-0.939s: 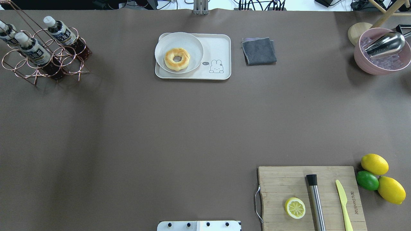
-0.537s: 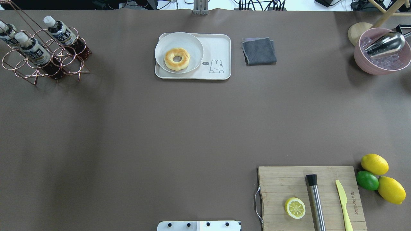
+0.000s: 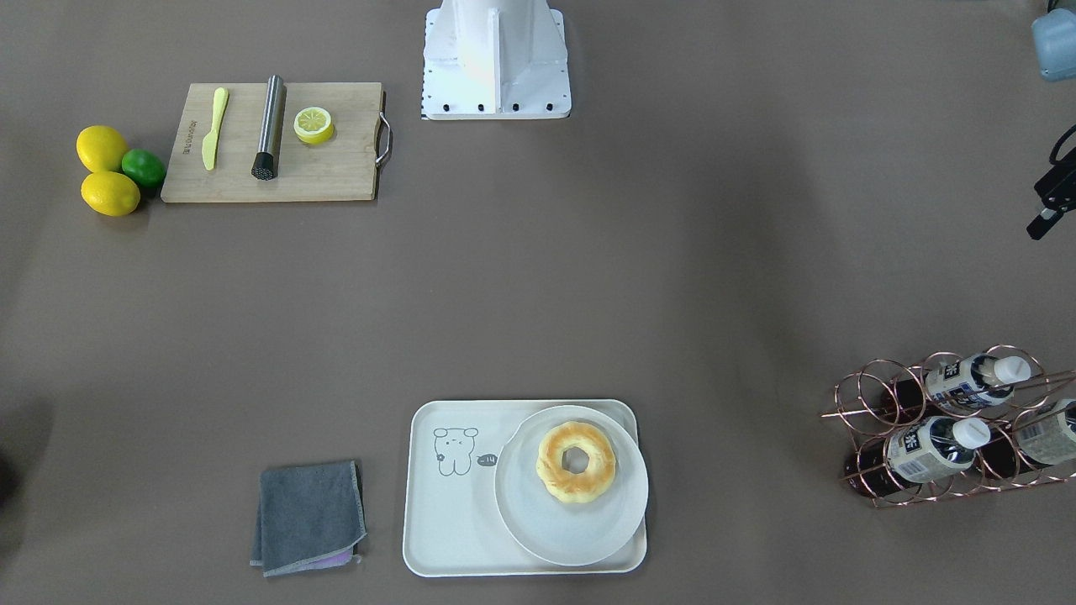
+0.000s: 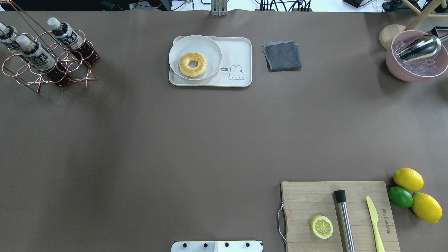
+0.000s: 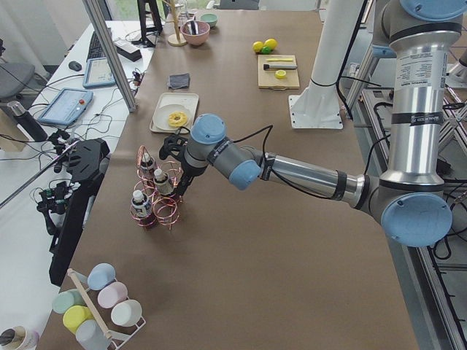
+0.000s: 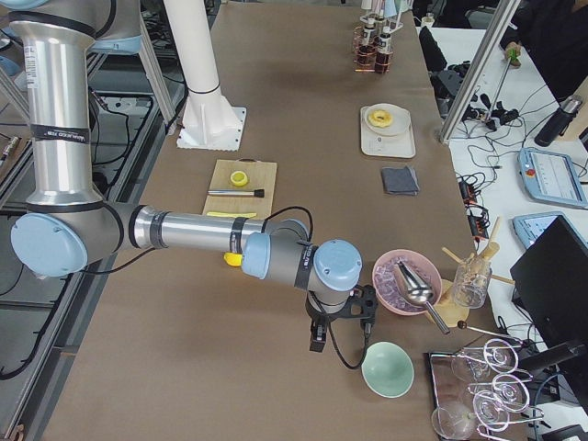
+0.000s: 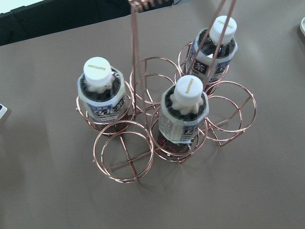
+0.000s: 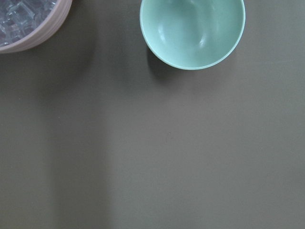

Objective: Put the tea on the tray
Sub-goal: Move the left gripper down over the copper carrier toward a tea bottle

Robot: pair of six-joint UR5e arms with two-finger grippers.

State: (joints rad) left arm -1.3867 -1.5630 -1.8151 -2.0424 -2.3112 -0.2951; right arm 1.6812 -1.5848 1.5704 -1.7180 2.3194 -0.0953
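Three tea bottles (image 4: 64, 35) (image 7: 186, 114) with white caps stand in a copper wire rack (image 4: 75, 68) at the table's far left. The cream tray (image 4: 238, 52) (image 3: 454, 521) with a line-drawn animal lies at the far middle. In the exterior left view my left gripper (image 5: 174, 149) hovers just above the rack; I cannot tell whether it is open or shut. My right gripper (image 6: 340, 329) hangs over the table's right end, between a pink bowl and a mint bowl, far from the tea. Its state cannot be told either. Neither wrist view shows any fingers.
A white plate (image 4: 210, 45) with a donut (image 4: 193, 64) fills the tray's left half. A grey cloth (image 4: 282, 55) lies right of the tray. Pink ice bowl (image 4: 397, 66) with scoop, mint bowl (image 8: 192, 31), cutting board (image 4: 308, 199) with lemon half, muddler and knife, whole lemons (image 4: 408, 179).
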